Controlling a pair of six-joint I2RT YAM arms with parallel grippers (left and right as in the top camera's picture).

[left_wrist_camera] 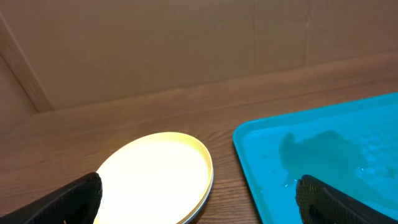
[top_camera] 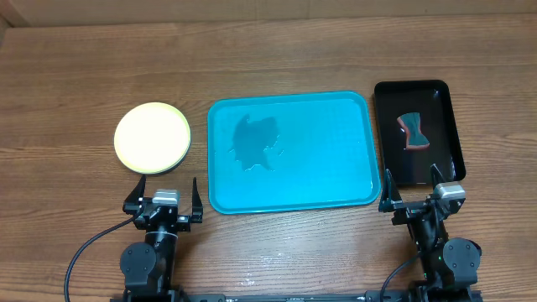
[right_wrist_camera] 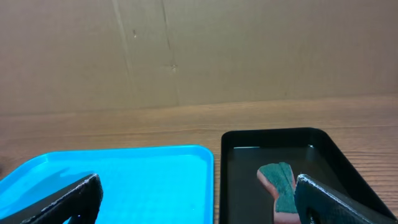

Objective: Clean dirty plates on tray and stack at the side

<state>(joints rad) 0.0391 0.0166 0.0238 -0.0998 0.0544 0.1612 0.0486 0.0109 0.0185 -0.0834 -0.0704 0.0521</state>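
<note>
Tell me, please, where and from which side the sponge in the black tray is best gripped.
Grip the sponge at its narrow waist, straight down from above, probably with the nearer right gripper. It lies flat inside the black tray, whose raised rim blocks a sideways approach; the pinched middle should suit the open jaws.

Tray (top_camera: pixel 352 180) mid-desk (top_camera: pixel 84 59). Puddle (top_camera: pixel 256 143) on its left half. Plates (top_camera: pixel 153 137) stacked on the desk left of the tray, apart from it, toward the left edge. Smaller tray (top_camera: pixel 449 126) just right of the tray, toward the right edge. Sponge (top_camera: pixel 413 132) lies inside it.
</note>
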